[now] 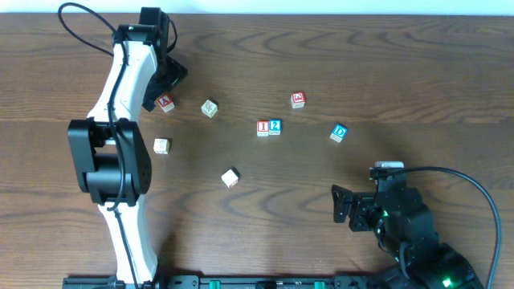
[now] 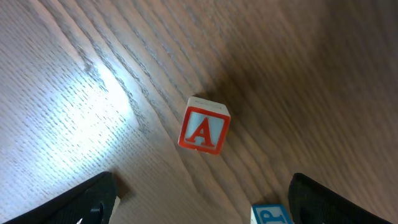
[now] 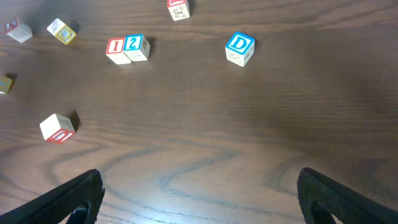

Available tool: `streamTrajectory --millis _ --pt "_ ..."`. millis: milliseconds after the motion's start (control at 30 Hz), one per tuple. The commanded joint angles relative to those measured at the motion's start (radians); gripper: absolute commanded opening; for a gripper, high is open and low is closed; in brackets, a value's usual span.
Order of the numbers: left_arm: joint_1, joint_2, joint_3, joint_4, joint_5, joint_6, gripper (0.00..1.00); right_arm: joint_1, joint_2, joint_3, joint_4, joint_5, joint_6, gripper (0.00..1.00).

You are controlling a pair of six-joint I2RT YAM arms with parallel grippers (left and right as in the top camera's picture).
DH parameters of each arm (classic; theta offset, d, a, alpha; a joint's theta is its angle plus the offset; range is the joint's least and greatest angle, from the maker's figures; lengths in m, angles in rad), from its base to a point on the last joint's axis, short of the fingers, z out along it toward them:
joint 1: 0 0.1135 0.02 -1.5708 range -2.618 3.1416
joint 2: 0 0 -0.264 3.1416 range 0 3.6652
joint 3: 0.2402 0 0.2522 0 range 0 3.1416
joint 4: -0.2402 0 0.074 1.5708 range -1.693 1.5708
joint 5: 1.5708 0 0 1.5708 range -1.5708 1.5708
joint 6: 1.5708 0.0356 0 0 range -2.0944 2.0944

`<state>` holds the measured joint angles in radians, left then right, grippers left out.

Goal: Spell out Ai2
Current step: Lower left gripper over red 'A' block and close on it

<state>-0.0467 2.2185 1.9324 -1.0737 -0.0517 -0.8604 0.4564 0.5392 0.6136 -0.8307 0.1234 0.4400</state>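
Note:
A red-framed "A" block [image 1: 165, 103] lies at the far left and fills the middle of the left wrist view [image 2: 204, 129]. My left gripper [image 1: 162, 88] is open just behind and above it, and its fingers [image 2: 205, 208] are apart and hold nothing. A red "I" block [image 1: 263, 128] and a blue "2" block [image 1: 275, 126] touch side by side mid-table; they also show in the right wrist view, the "I" block [image 3: 115, 48] left of the "2" block [image 3: 135, 46]. My right gripper [image 1: 345, 205] is open and empty near the front right [image 3: 199, 199].
A blue "D" block [image 1: 338, 132] and a red block [image 1: 298, 99] lie right of the pair. A beige block [image 1: 210, 108], another [image 1: 161, 145] and a red-and-white one [image 1: 230, 177] lie to the left. A blue "P" face [image 2: 270, 213] sits by my left gripper's right finger.

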Motion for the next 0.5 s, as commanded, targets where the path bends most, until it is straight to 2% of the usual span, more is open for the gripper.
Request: streamTrajectory --millis 0,367,467 --pt "0.007 0.037 0.027 -0.008 0.012 0.008 0.90 -0.005 -0.002 0.000 0.000 0.000 0.008 0.99" --pt "0.008 0.093 0.027 0.008 0.010 0.031 0.87 -0.005 -0.002 0.000 -0.001 0.000 0.008 0.99" --pt "0.010 0.104 0.027 0.011 -0.004 0.046 0.83 -0.005 -0.002 0.000 -0.001 0.000 0.008 0.99"
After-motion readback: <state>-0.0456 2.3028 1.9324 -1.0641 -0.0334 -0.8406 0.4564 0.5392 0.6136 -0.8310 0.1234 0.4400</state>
